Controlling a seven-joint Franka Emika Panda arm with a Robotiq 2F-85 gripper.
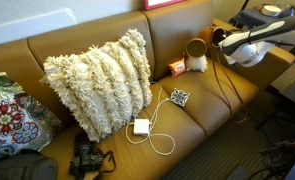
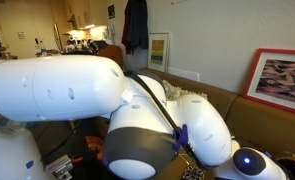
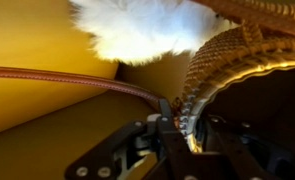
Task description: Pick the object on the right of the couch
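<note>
The small tan woven basket point(image 1: 195, 48) is at the right end of the mustard-brown couch point(image 1: 107, 35), against the back cushion, with its dark opening showing. In the wrist view its woven rim point(image 3: 227, 62) fills the right side and its thin brown strap point(image 3: 57, 77) runs across the leather. My gripper point(image 1: 217, 41) reaches in from the right. In the wrist view the gripper point(image 3: 183, 128) has one finger outside the rim and one inside, shut on it. The robot arm partly hides the basket in an exterior view where only part of the couch point(image 2: 262, 120) shows.
A cream fluffy toy point(image 1: 197, 64) touches the basket and also shows in the wrist view point(image 3: 152, 25). A small orange item point(image 1: 176, 68) lies beside it. A shaggy pillow point(image 1: 99, 80), a white charger with cable point(image 1: 141, 126), a patterned coaster point(image 1: 179, 97) and a camera point(image 1: 87, 158) lie on the seat.
</note>
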